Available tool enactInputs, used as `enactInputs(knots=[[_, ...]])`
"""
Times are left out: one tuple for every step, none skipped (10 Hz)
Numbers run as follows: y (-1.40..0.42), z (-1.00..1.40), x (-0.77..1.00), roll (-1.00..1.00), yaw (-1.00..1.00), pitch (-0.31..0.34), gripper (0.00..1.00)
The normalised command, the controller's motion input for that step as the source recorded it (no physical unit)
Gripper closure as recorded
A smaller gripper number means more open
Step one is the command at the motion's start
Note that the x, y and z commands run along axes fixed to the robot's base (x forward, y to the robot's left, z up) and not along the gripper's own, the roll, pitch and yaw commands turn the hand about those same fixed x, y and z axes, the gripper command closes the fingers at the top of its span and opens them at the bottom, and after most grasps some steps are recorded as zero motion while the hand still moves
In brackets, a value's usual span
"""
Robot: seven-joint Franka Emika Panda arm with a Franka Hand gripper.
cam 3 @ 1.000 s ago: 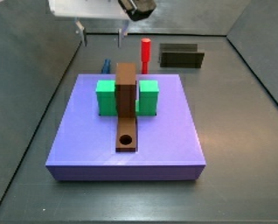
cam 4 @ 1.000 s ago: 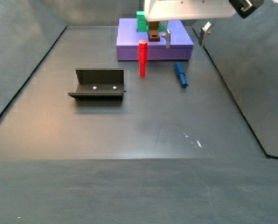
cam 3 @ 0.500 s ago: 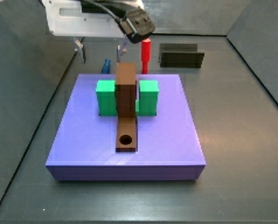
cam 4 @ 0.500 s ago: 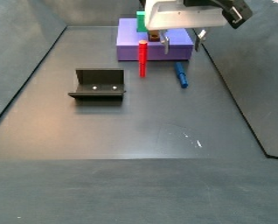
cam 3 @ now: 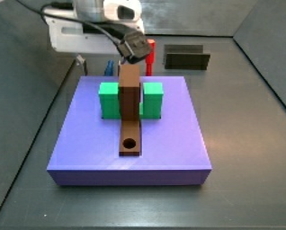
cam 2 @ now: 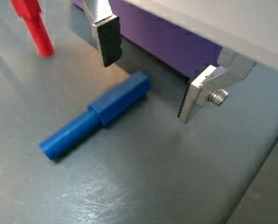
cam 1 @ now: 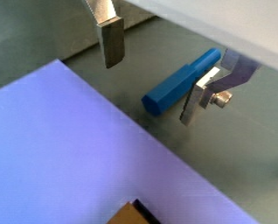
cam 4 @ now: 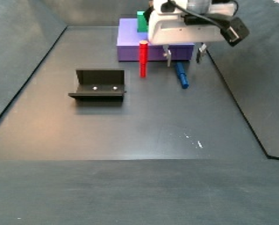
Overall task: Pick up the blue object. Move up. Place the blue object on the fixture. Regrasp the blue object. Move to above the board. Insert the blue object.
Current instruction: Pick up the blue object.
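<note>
White gripper (cam 2: 148,74), silver fingers (cam 2: 105,38), dark pads.

Dull grey floor (cam 4: 142,132) with faint sheen; plain grey walls (cam 3: 193,16) around it.

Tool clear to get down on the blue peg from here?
Probably yes. The tool hangs open above the blue peg, which lies flat on the floor beside the purple platform. Nothing sits between its fingers; the red peg stands apart.

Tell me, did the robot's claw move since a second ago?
Yes. The gripper came down toward the floor beside the purple platform, over the blue object.
</note>
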Motion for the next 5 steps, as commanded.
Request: enactInputs(knots=[[0.0, -0.14, 0.0, 0.0, -0.05, -0.02, 0.0], [0.0, -0.1, 0.05, 0.0, -0.01, -0.021, 0.0], [0.0, -0.13, 0.05, 0.0, 0.0, -0.02, 0.0], [0.03, -0.12, 0.07, 0.0, -0.01, -0.004, 0.0], [0.09, -0.09, 0.06, 0.0, -0.02, 0.0, 0.0]])
